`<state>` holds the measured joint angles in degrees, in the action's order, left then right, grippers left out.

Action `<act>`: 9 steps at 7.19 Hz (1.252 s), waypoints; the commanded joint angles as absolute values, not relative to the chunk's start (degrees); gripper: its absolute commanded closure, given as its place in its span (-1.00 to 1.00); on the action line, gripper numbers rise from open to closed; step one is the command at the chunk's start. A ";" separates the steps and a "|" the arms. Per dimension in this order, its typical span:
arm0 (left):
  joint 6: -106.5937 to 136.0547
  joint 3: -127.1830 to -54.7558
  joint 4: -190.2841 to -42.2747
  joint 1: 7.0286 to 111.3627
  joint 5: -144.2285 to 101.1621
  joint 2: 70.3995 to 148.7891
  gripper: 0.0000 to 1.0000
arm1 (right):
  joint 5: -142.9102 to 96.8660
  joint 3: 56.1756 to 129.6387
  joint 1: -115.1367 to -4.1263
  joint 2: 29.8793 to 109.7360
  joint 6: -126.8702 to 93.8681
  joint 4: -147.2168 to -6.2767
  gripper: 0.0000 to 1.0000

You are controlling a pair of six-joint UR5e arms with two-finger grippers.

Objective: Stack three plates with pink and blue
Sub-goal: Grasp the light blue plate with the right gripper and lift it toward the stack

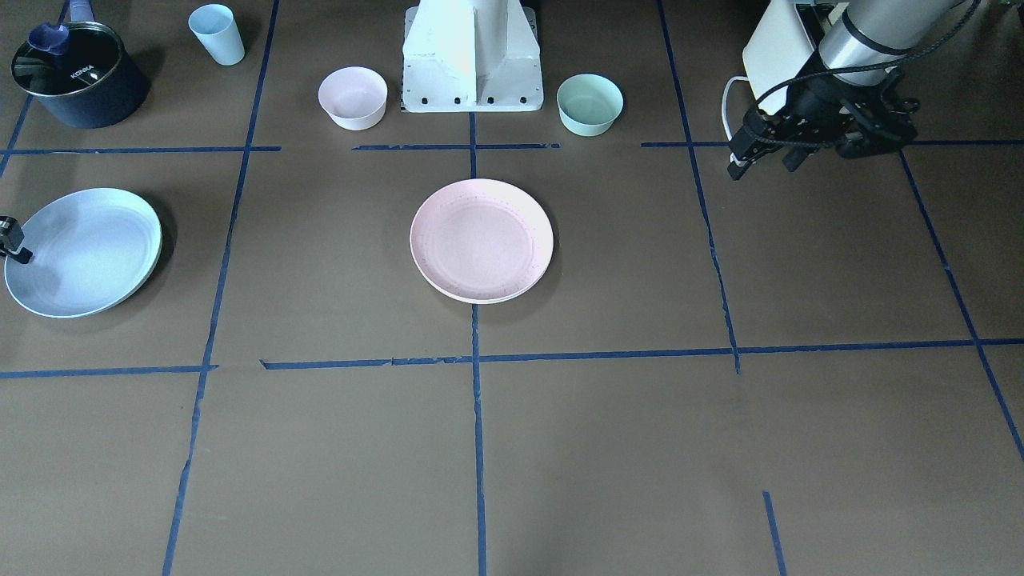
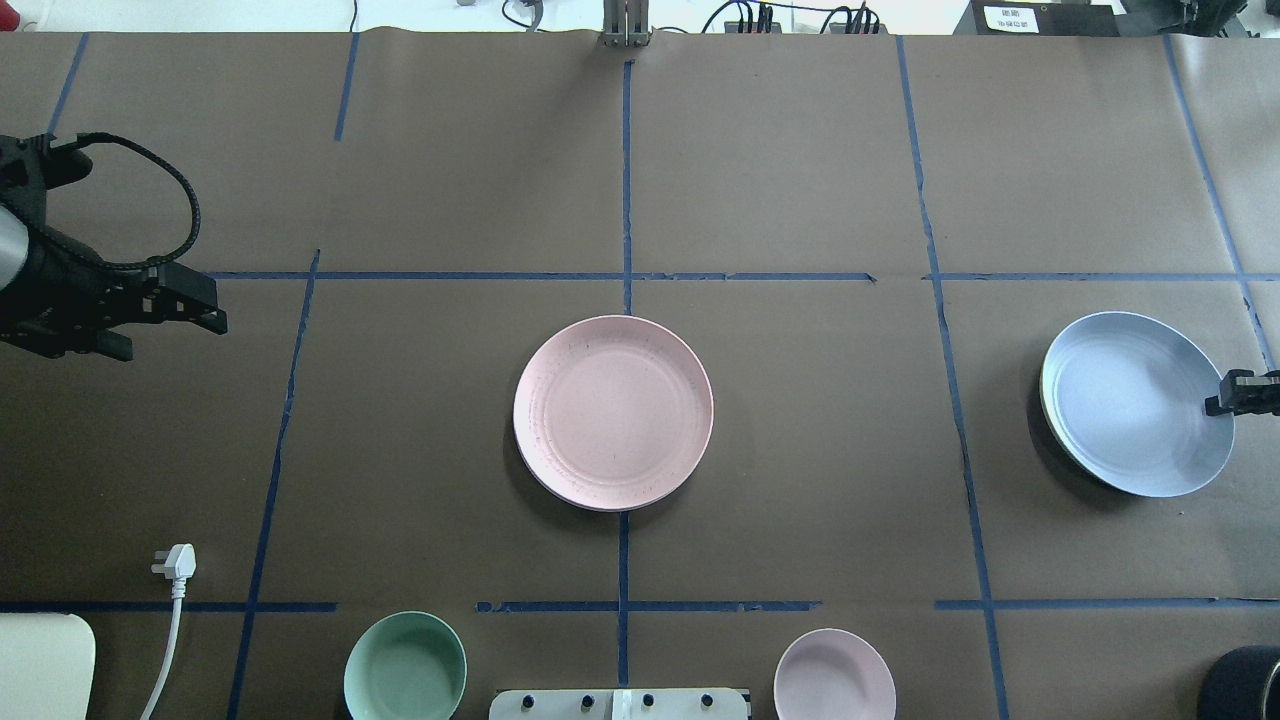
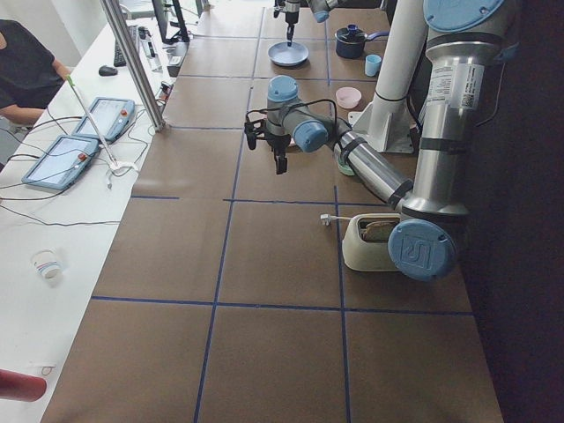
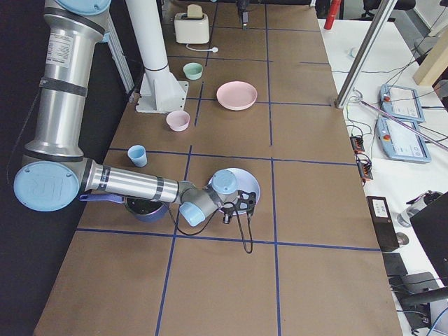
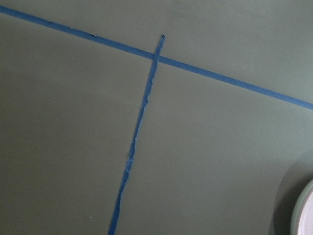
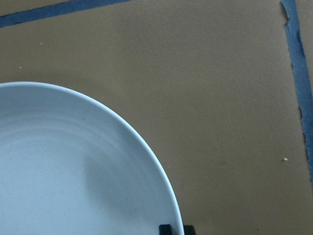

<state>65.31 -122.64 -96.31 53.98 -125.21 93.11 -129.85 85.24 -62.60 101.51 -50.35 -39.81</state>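
Observation:
The pale pink plate (image 1: 481, 240) (image 2: 613, 412) lies flat at the table's middle. A cream rim (image 1: 480, 299) shows under its edge, so the cream plate seems to lie beneath it; that rim also shows in the left wrist view (image 5: 299, 215). The pale blue plate (image 1: 80, 252) (image 2: 1135, 400) (image 6: 63, 176) is on the robot's right, tilted. My right gripper (image 1: 18, 250) (image 2: 1228, 398) is closing on its outer rim. My left gripper (image 1: 764, 164) (image 2: 172, 338) is open and empty, far off on the robot's left, above bare table.
A small pink bowl (image 1: 353, 98) and a mint-green bowl (image 1: 590, 104) flank the robot base (image 1: 472, 60). A dark pot (image 1: 76, 76) and a blue cup (image 1: 217, 34) stand near the blue plate. A white plug and cable (image 2: 175, 565) lie by a white toaster (image 2: 45, 665).

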 commanded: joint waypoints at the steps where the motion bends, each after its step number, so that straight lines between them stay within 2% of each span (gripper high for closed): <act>1: 52.90 -120.86 -94.06 59.30 -125.25 90.71 -1.00 | -130.34 86.56 -62.67 101.51 -50.45 -39.73 1.00; 5: 27.64 -110.68 -91.40 70.03 -126.73 89.56 -1.00 | -133.59 96.11 -62.67 100.55 -56.14 -39.90 1.00; 7: 14.31 -102.69 -91.76 76.26 -129.90 89.82 -1.00 | -136.31 100.71 -62.84 93.30 -68.67 -40.43 1.00; 9: 8.45 -98.63 -91.84 79.18 -129.99 90.26 -1.00 | -135.97 100.99 -61.10 84.68 -76.61 -41.13 1.00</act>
